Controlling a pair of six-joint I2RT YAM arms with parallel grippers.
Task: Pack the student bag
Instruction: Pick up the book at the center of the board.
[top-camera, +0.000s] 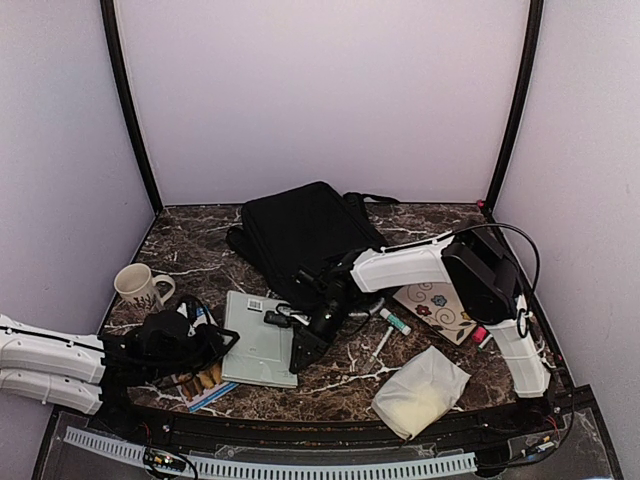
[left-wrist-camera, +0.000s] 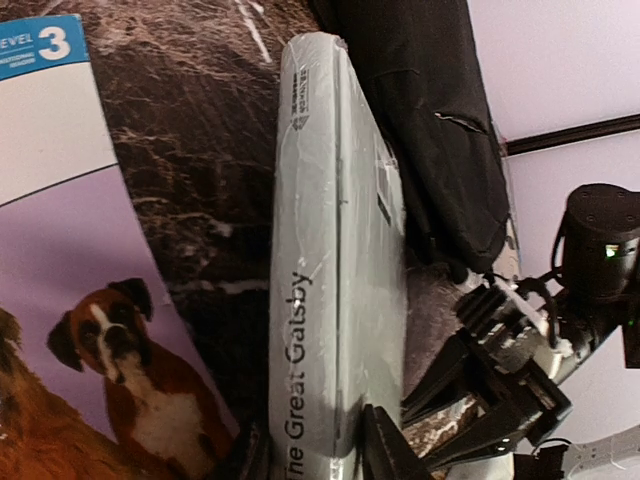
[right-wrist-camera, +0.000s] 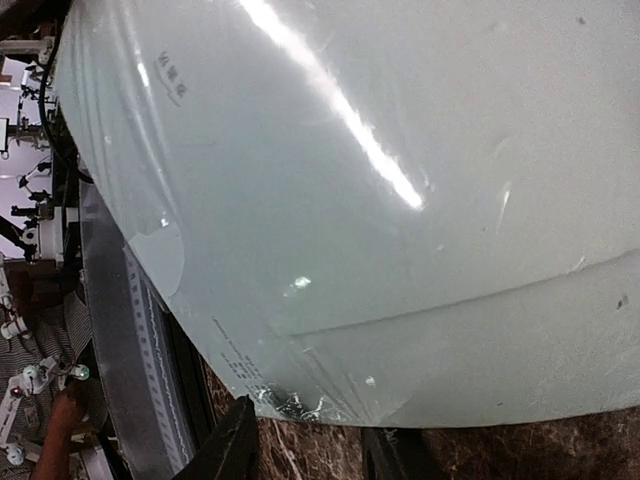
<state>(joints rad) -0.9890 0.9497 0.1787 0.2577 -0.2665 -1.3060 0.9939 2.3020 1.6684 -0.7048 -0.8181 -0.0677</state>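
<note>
While the black fabric backpack (top-camera: 300, 235) lies slumped on the table (top-camera: 190, 250) just beyond the right gripper (top-camera: 303, 350), that gripper gapes wide, empty, over a grey book (top-camera: 250, 345). The left gripper (left-wrist-camera: 312, 440) spreads its jaws astride the spine, which reads "The Great Gatsby".

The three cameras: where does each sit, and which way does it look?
Top external: fixed above and behind the arms, looking down on the marble table; shows left arm, right arm, student bag, grey book.
Left wrist: on the left arm, looking along the book's spine; own fingers at bottom.
Right wrist: on the right arm, close over the book's cover; own fingers at bottom.
Shared: all see the book; left wrist also shows the right end effector.
</note>
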